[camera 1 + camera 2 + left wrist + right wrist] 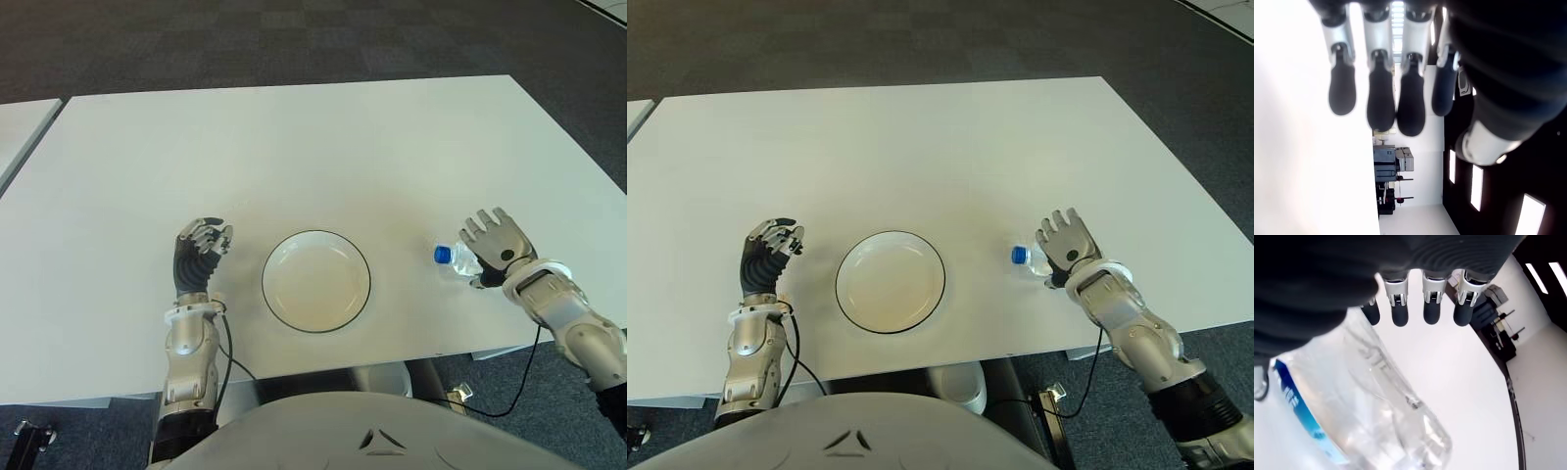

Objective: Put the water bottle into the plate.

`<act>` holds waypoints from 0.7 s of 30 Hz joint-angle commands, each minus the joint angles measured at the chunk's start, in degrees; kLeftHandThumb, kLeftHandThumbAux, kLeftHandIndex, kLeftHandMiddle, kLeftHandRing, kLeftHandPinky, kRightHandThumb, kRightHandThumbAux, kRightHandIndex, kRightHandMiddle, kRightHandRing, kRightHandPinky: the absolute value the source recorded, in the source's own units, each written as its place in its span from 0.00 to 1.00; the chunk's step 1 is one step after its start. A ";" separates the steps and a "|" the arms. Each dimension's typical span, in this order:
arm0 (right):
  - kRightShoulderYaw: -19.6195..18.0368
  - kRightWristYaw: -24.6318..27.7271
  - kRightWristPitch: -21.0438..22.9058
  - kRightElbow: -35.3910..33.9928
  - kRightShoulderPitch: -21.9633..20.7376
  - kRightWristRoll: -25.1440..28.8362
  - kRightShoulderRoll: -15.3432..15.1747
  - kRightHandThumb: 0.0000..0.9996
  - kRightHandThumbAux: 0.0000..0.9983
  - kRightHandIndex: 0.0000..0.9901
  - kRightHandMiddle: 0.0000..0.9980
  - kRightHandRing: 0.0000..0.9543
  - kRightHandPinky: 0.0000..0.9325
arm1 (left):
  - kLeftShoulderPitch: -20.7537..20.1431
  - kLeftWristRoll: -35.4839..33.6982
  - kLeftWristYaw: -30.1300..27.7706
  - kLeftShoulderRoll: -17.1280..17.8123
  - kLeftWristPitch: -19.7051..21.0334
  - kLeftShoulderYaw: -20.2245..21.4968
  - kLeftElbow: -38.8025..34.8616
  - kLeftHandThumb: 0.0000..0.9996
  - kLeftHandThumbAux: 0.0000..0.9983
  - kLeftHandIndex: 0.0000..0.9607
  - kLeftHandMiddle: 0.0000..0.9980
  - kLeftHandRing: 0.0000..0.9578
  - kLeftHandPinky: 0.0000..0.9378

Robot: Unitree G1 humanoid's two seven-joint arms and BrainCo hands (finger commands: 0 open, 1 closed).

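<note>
A clear water bottle [460, 262] with a blue cap [443, 255] lies on its side on the white table [294, 147], cap pointing toward the plate. The white, dark-rimmed plate [315, 284] sits near the front edge, left of the bottle, with nothing in it. My right hand [498, 240] hovers over the bottle's body, palm down. Its fingers [1431, 308] are stretched out straight past the bottle [1352, 396], not wrapped around it. My left hand [201, 250] shows left of the plate, its fingers [1381, 103] relaxed and holding nothing.
The table's front edge runs just below the plate and both hands. A second table's corner [20, 127] shows at the far left. Dark carpet [294, 39] lies beyond the table's far edge.
</note>
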 commanded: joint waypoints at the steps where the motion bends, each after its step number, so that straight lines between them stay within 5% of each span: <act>1: 3.37 1.14 -3.25 1.51 -0.67 -0.87 -0.97 0.47 0.41 0.00 0.00 0.00 0.00 | 0.16 0.29 0.78 -0.18 0.58 0.20 -0.01 0.71 0.71 0.45 0.65 0.66 0.65; 12: 6.09 6.73 -6.63 2.74 -4.01 3.74 0.09 0.37 0.49 0.00 0.00 0.00 0.00 | 0.21 -0.43 0.53 0.14 -2.25 1.19 1.26 0.71 0.71 0.45 0.65 0.66 0.66; 21: 6.19 8.53 -6.21 4.86 -4.72 9.49 1.45 0.40 0.50 0.00 0.00 0.00 0.00 | 0.11 -1.68 -0.05 0.53 -2.55 1.69 1.58 0.71 0.71 0.45 0.65 0.66 0.65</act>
